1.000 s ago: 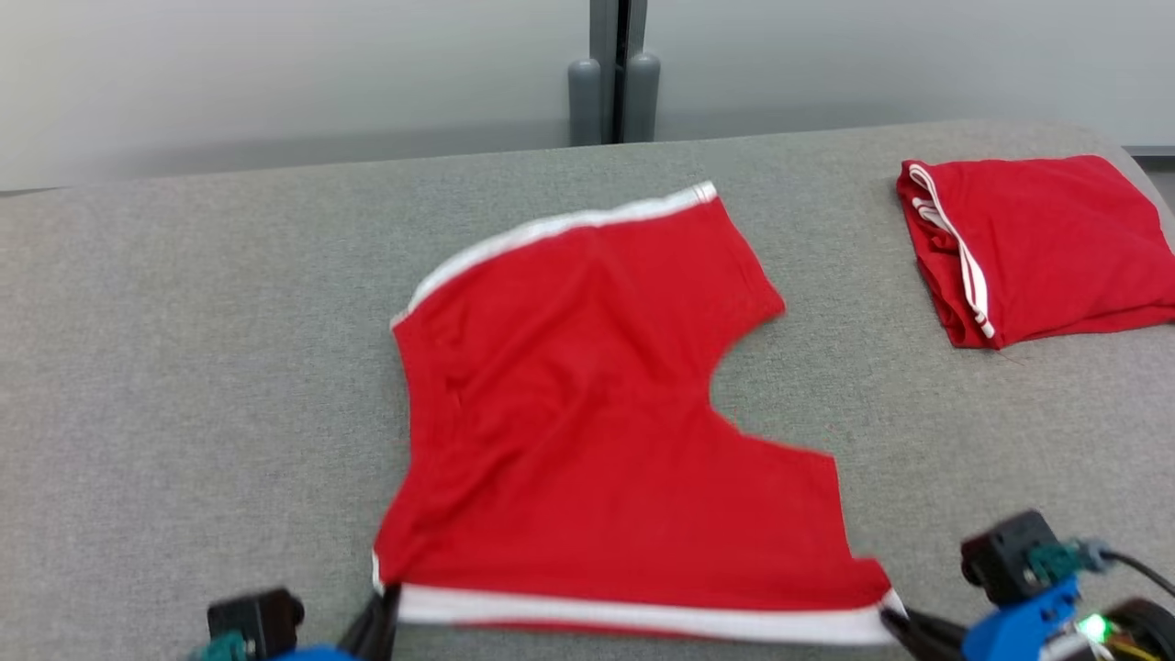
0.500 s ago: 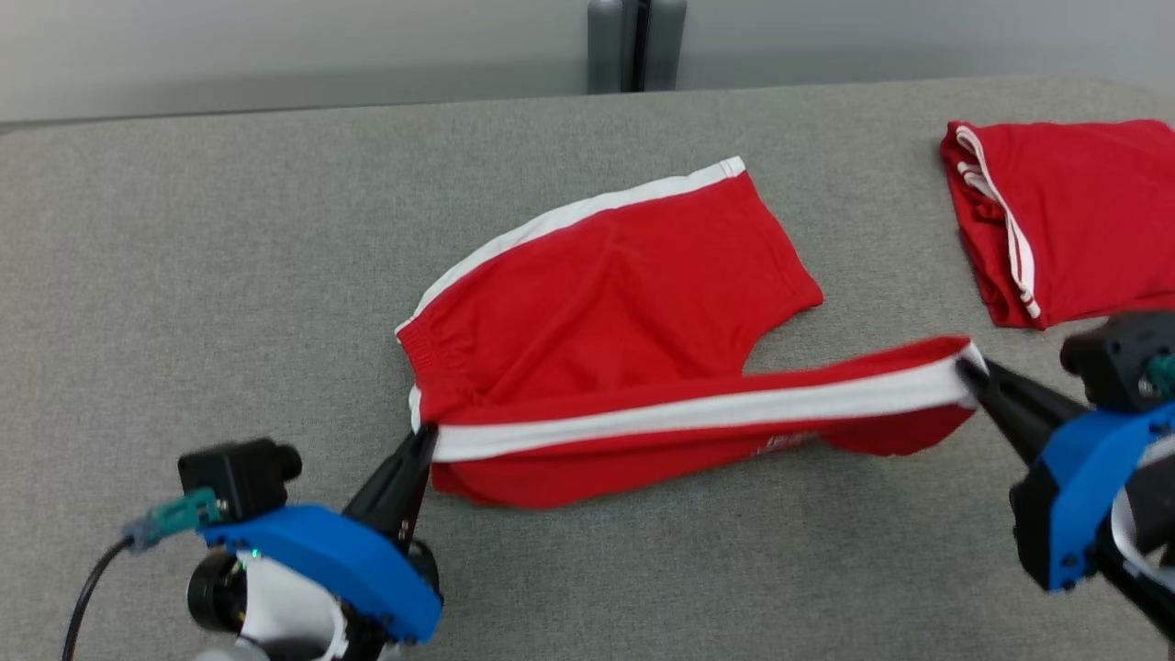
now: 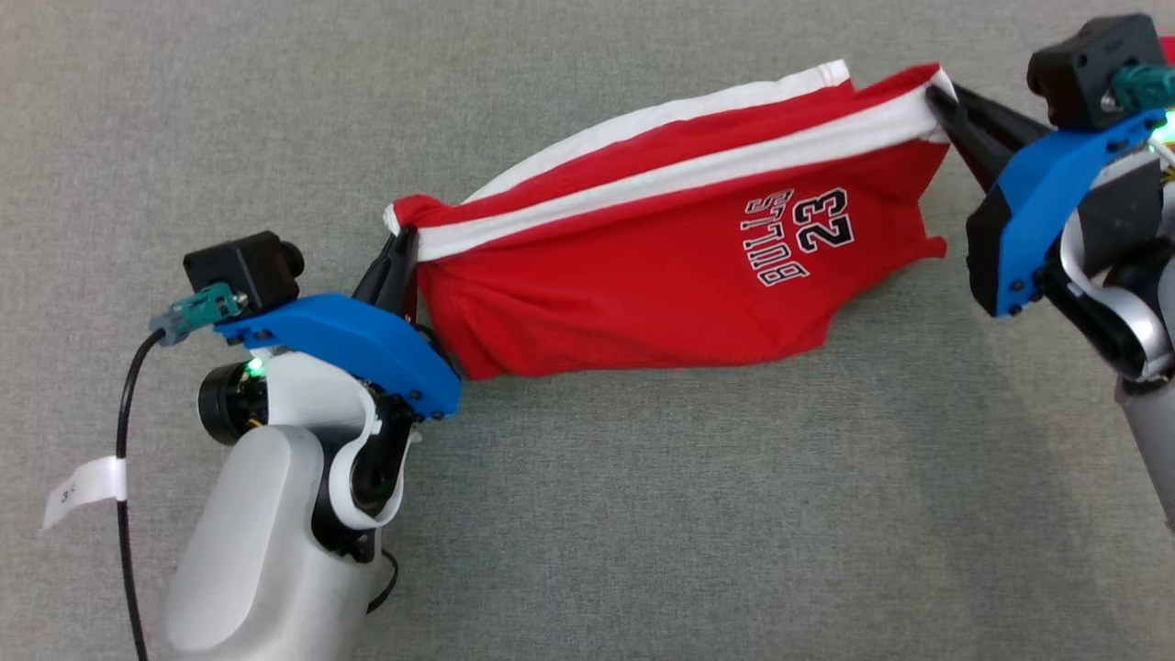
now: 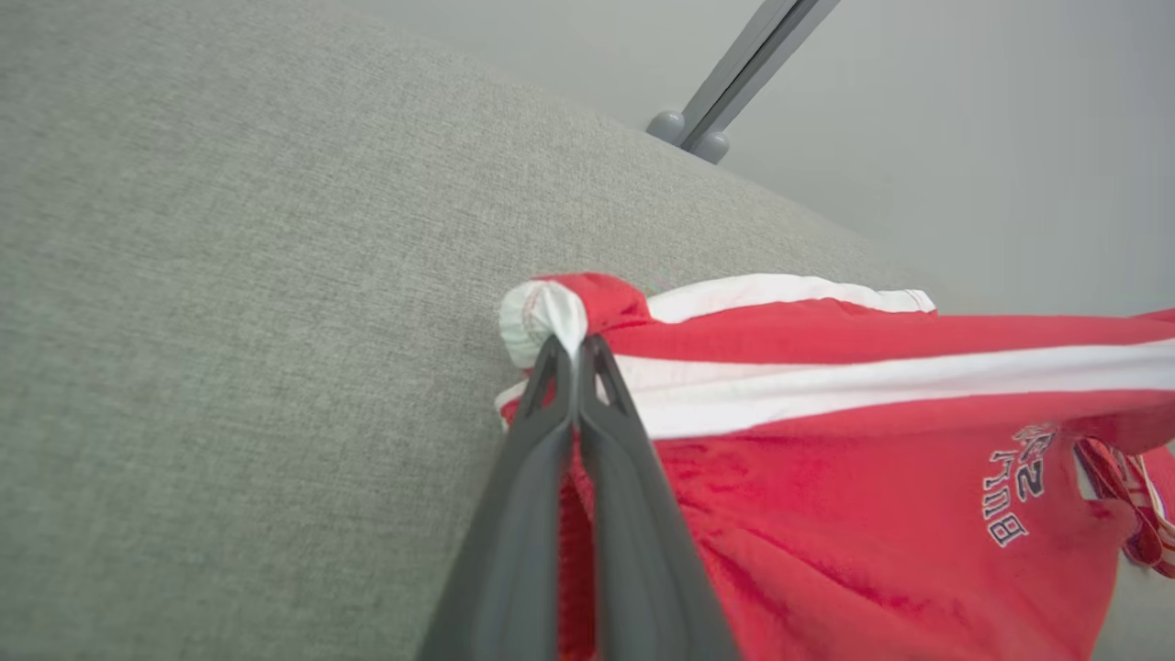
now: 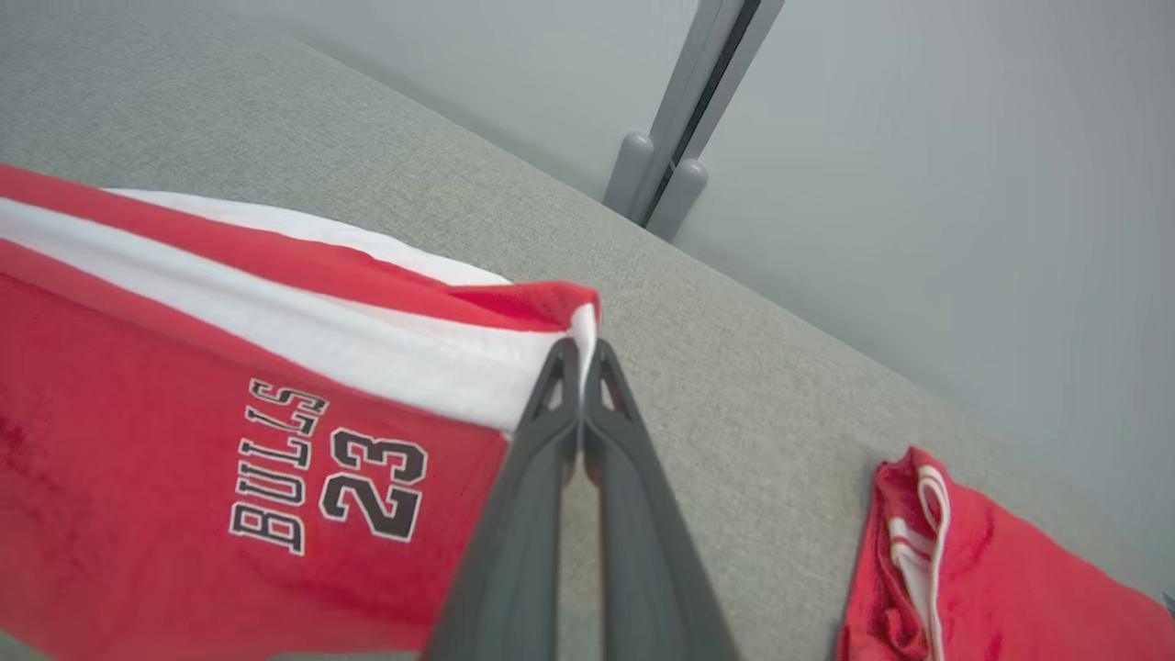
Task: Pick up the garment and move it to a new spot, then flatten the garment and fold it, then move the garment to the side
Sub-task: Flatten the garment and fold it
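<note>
There are two red garments and two grippers: one pair of red shorts with white side stripes and a "BULLS 23" print, and one folded red garment lying apart on the grey desk. The shorts hang stretched over the desk, long axis left to right in the head view, with the striped edge taut on top. The left gripper pinches their left end and the right gripper pinches the right end by the print.

garment spans between the left fingers and right fingers over the table.
</note>
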Robot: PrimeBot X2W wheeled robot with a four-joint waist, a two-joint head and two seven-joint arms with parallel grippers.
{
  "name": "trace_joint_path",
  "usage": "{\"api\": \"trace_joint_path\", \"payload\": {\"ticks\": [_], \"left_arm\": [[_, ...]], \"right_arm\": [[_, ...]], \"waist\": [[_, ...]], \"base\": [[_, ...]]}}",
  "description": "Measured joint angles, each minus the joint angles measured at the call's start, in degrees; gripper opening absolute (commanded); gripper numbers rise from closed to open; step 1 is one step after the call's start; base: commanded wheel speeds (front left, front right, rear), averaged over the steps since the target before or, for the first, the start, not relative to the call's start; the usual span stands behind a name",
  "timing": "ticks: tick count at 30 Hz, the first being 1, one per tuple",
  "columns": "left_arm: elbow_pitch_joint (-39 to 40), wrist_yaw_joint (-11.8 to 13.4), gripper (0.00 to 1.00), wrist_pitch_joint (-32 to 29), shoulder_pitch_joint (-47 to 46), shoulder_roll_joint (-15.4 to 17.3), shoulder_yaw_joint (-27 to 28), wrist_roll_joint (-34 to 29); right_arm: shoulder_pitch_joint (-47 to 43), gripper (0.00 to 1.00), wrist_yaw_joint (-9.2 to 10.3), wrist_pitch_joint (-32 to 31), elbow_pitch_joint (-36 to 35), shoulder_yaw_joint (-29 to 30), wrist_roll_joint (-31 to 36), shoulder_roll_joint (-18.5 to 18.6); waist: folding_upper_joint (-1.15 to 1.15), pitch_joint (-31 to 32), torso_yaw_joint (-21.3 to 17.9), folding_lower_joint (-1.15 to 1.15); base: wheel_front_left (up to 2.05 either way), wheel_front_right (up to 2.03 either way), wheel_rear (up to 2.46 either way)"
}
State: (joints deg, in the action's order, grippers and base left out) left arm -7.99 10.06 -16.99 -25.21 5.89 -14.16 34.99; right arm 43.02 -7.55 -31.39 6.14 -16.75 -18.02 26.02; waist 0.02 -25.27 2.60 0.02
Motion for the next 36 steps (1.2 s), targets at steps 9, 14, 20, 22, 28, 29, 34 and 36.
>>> {"api": "trace_joint_path", "payload": {"ticks": [9,14,20,22,28,29,34,36], "left_arm": [[-7.57,-0.74,0.43,4.89,-6.81,-1.99,-1.42,0.3],[-8.78,-1.83,1.0,7.32,-7.49,-2.38,-2.43,1.57],[-7.54,-4.07,1.0,11.0,-3.48,-2.18,-3.34,1.82],[-6.38,-5.15,1.0,12.66,-1.33,-1.33,-3.67,1.63],[-3.8,-7.01,1.0,20.92,4.59,1.52,-3.88,-1.53],[-3.8,-7.05,1.0,22.99,5.21,2.3,-3.9,-2.87],[-5.75,-7.71,1.0,30.94,6.28,4.85,-4.3,-8.97],[-6.01,-8.32,1.0,31.82,6.28,5.22,-4.36,-11.65]], "right_arm": [[8.4,1.0,0.01,5.9,13.54,-2.4,1.33,-2.44],[8.71,1.0,0.04,8.29,17.05,-2.72,0.71,-3.76],[7.46,1.0,0.05,8.73,18.2,-1.0,-1.4,-3.69],[5.5,1.0,0.05,8.0,18.23,-0.18,-2.16,-3.7],[-0.08,1.0,0.05,6.1,18.86,5.84,-3.3,-5.98],[-0.92,1.0,0.05,5.91,19.27,7.53,-3.12,-6.77],[-2.42,1.0,0.07,6.59,21.11,15.75,0.32,-11.9],[-2.49,1.0,0.07,7.11,21.87,18.76,2.24,-14.32]], "waist": [[0.0,-4.04,2.56,0.0],[0.01,-3.9,3.12,-0.01],[-0.01,-1.16,3.51,-0.02],[-0.01,0.08,3.61,-0.02],[-0.02,3.59,3.93,-0.03],[-0.02,4.01,4.03,-0.03],[-0.02,4.99,4.84,-0.03],[-0.02,5.04,5.08,-0.02]], "base": [[0.0,0.0,0.0],[0.0,0.0,0.0],[0.0,0.0,0.0],[0.0,0.0,0.0],[0.0,0.0,0.0],[0.0,0.0,0.0],[0.0,0.0,0.0],[0.0,0.0,0.0]]}}
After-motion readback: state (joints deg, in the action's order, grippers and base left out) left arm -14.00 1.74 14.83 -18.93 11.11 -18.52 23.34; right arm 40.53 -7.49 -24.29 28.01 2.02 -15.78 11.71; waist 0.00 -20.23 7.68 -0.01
